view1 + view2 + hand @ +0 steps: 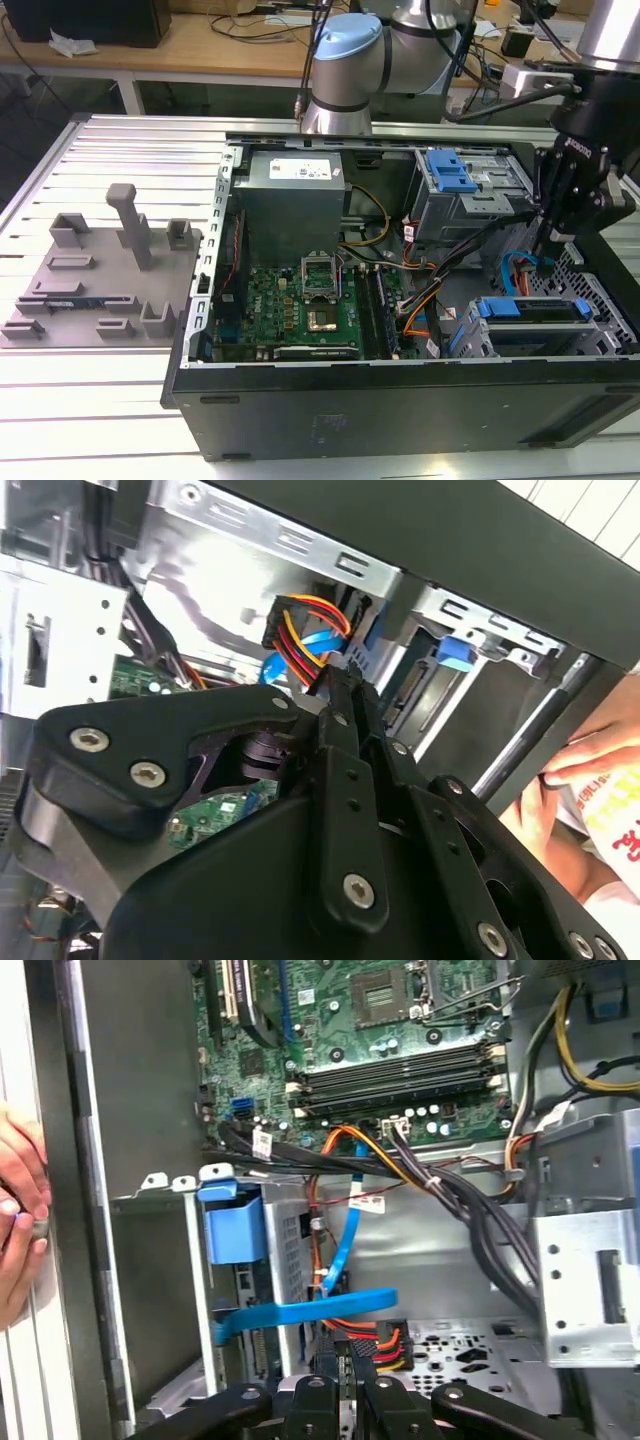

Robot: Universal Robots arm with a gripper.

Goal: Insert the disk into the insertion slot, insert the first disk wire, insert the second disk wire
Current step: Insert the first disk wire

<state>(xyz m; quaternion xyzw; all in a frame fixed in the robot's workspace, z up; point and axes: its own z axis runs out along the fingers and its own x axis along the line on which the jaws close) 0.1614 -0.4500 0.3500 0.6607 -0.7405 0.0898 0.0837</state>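
Now gripper [352, 1355] is pinched closed on black pwr connector [381, 1340] w/ red, orange and yellow wires, just beside the disk [530, 308]. Disk sits in low grey drive cage [467, 338], at exterior view's right of PC case [400, 410].

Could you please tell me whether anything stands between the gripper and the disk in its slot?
Yes. In the first wrist view the gripper, closed on a black connector with coloured wires, has a flat blue cable lying across the gap between it and the disk in its blue carrier. Nothing else visible intervenes.
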